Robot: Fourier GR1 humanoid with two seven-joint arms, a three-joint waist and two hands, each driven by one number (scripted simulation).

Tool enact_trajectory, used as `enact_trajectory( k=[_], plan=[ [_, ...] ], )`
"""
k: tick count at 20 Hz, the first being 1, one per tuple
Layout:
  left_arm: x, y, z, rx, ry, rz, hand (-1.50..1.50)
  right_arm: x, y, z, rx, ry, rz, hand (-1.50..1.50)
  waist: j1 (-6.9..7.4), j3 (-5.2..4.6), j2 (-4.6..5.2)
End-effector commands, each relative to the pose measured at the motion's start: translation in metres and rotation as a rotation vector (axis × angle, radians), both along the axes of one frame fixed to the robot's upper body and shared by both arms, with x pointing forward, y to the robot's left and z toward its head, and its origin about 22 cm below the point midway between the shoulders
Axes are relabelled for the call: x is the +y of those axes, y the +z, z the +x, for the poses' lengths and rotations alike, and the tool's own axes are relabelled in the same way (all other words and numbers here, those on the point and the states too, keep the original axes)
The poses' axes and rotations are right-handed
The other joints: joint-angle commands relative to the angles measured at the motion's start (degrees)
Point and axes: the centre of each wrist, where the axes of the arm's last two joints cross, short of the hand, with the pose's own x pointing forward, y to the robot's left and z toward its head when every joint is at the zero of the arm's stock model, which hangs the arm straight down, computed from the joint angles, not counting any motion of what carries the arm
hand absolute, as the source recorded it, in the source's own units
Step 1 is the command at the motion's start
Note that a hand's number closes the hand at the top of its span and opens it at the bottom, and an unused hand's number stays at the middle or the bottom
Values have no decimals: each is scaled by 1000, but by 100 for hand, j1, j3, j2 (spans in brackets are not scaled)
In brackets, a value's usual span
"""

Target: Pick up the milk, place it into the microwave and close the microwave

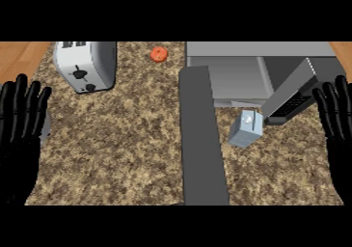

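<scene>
- Surface: speckled brown stone top.
- Milk: pale blue carton, on the surface in front of the microwave, just beside its open door.
- Microwave: grey, upper right, cavity exposed; door swung outward.
- Toaster: silver, upper left.
- Small orange-red item: near the far edge; kind unclear.
- Left robot hand: left edge, fingers straight and up, holding nothing.
- Right robot hand: right edge, fingers straight and up, holding nothing.
</scene>
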Motion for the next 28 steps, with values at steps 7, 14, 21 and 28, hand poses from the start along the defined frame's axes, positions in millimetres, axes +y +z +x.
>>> enact_trajectory(
  k=[7, 14, 21, 28],
  plan=[
    [1, -18, 4, 98, -51, -131, -150, 96, 20, 25, 88, 224, 138, -150, 236, 3, 15],
    [12, -43, -28, 111, -31, -154, -150, 116, 23, 21, 125, 274, 191, -150, 51, 11, -22],
    [31, -30, -58, 115, -32, -146, -150, 123, 13, 29, 82, 102, 157, -150, 60, 12, -23],
    [44, -52, -46, 122, -27, -171, -150, 120, -29, 40, 121, -22, 120, -150, 43, 12, -11]
  ],
)
